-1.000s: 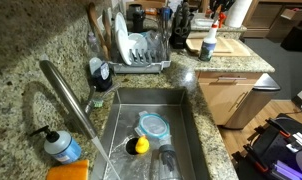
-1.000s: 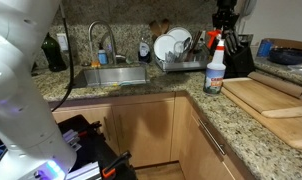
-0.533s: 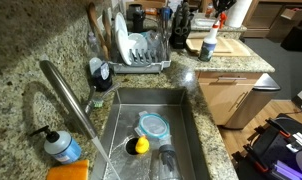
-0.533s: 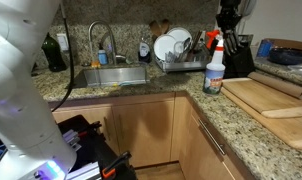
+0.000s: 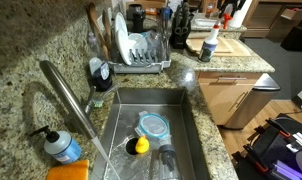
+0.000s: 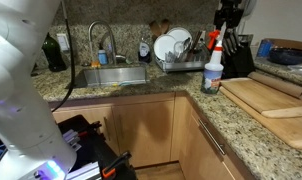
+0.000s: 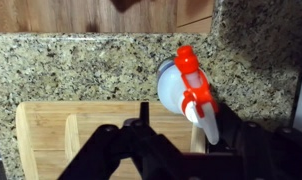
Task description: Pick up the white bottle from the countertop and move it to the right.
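Note:
The white bottle [image 6: 214,68] has a red spray head and a bluish label low on its body. It stands upright on the speckled granite countertop [image 6: 171,100], next to the dish rack, and shows in an exterior view [image 5: 208,45] too. In the wrist view I see it from above [image 7: 176,88], with its nozzle pointing away from me. My gripper [image 6: 225,24] hangs just above its top, near the frame edge in an exterior view [image 5: 227,8]. In the wrist view the fingers [image 7: 186,128] are open and empty, and the spray head lies between them.
A pale wooden cutting board [image 6: 266,95] lies beside the bottle and also shows in the wrist view [image 7: 51,125]. A dish rack with plates [image 5: 141,50] stands on its other side. A sink [image 5: 151,120] holds dishes. A blue soap pump bottle [image 5: 63,145] stands by the faucet.
My gripper has shifted only slightly above the bottle. The bottle has moved slightly.

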Robot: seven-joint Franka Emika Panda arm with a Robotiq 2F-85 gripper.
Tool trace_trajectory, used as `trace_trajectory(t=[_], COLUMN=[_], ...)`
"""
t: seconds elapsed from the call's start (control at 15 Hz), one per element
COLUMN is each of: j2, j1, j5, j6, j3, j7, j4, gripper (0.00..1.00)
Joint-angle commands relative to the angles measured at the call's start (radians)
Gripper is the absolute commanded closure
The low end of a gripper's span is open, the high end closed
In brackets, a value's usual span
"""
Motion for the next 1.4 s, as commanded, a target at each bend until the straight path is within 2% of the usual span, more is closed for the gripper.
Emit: trace_trajectory(t=[0.0, 0.07, 0.2, 0.33, 0.53, 0.93, 1.0, 1.2, 1.27, 1.33], j2=[0.007, 0.000, 0.000, -0.002, -0.015, -0.023, -0.001, -0.001, 0.002, 0.017], j1=[-0.024, -0.005, -0.007, -0.008, -0.019, -0.014, -0.004, -0.004, -0.013, -0.034], j5=[0.047, 0.018, 0.025, 0.029, 0.045, 0.007, 0.021, 0.020, 0.037, 0.071], j6=[-0.082, -0.038, -0.050, -0.044, -0.048, -0.105, -0.082, -0.088, -0.123, -0.210], j3=[0.010, 0.000, 0.000, 0.003, 0.036, 0.065, 0.051, 0.051, 0.060, 0.081], j7=[0.010, 0.001, 0.001, -0.007, -0.158, -0.458, -0.370, -0.429, -0.445, -0.500], j4=[0.042, 0.013, 0.019, 0.014, -0.002, -0.005, 0.019, 0.018, 0.028, 0.052], gripper=[0.02, 0.18, 0.04, 0.00, 0.00, 0.00, 0.00, 0.00, 0.00, 0.00])
